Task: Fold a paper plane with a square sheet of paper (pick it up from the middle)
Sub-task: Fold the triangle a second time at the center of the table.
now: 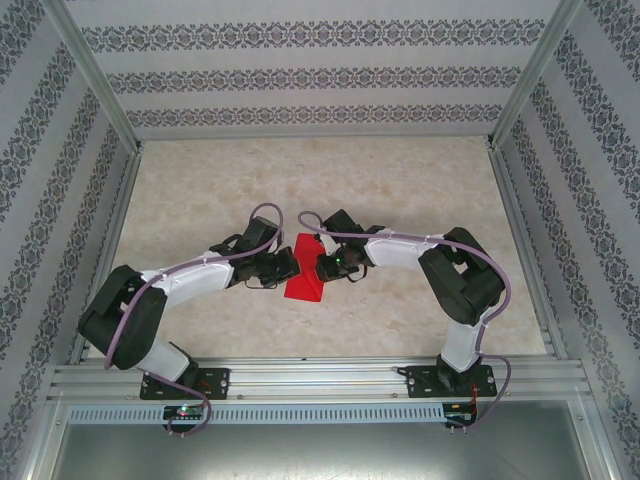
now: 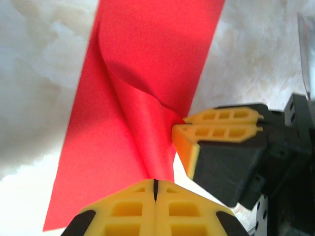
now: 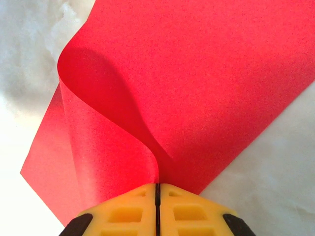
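Position: the red sheet of paper (image 1: 305,266) is lying around the middle of the desk (image 1: 400,190). It is sitting slightly closer to the near edge than to the far one, and well away from both side edges. In the overhead view it is showing as a narrow red shape running from far to near.

Arms: the left pincer (image 1: 291,268) is reaching in from the left above the sheet's left long edge. The right pincer (image 1: 321,266) is reaching in from the right and meeting the opposite edge. The two are facing each other with the sheet between them.

Grip: the left pincer is shut but empty above the sheet. In its own wrist view the yellow fingers (image 2: 138,194) are pressing together, with the red paper lying beneath them. The right pincer is clenched on the sheet, its fingers (image 3: 172,196) pinching the paper's edge with no gap showing.

Condition of the sheet: at the right pincer's grip the paper is buckling upward into a curved ridge. Its outer parts are lying on the desk surface. The paper is appearing plain and unmarked.
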